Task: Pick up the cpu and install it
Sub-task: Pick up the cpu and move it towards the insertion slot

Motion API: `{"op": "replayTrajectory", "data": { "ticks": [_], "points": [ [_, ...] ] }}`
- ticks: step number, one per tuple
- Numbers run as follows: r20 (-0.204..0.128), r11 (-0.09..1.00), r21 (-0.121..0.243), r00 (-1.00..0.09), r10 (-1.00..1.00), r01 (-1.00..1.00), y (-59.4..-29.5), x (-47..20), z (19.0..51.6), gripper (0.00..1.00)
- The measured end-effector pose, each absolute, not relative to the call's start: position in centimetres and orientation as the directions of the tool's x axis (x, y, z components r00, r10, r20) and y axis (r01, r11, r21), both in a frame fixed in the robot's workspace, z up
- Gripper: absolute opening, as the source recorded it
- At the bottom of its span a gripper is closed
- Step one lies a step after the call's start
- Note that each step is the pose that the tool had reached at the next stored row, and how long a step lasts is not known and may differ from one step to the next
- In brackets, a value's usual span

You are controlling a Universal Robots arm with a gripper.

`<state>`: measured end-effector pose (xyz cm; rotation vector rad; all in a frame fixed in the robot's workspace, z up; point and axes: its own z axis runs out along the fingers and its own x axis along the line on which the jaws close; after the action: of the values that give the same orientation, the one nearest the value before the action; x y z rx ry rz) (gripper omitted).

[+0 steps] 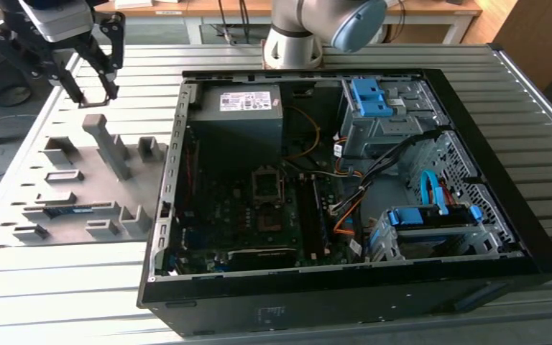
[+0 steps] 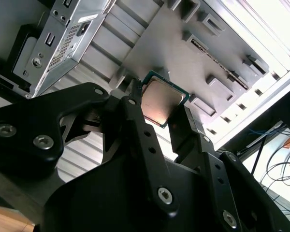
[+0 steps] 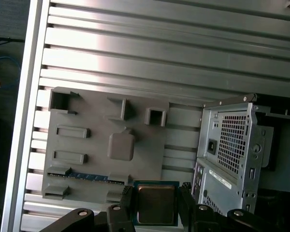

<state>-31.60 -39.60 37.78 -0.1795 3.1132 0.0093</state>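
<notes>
Open case (image 1: pixel 353 287) and tray (image 1: pixel 94 180) side by side on the bench (image 1: pixel 55 302)
Tray's just beside the case on the exterior view's left, with a memory stick (image 1: pixel 65 210) in a slot toward its near end. Claw (image 1: pixel 94 97) hangs over the far end, cpu (image 2: pixel 162 102) pinched between its fingers; arm base (image 1: pixel 290 47) stands behind the case.

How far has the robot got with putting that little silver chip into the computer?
The pickup looks done: the end effector is shut on the chip, which hangs in the air near the grey tray beside the open computer. So what is in hand is the chip itself, held outside the case. The fitting is left: the chip is not yet at the socket on the board inside.
</notes>
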Motion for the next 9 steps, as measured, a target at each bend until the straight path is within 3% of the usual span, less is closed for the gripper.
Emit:
{"op": "replayTrajectory", "data": {
  "ticks": [9],
  "points": [
    [-0.024,0.993,0.005,-0.993,-0.115,-0.115,-39.6,-30.3,37.8,0.47]
  ]
}}
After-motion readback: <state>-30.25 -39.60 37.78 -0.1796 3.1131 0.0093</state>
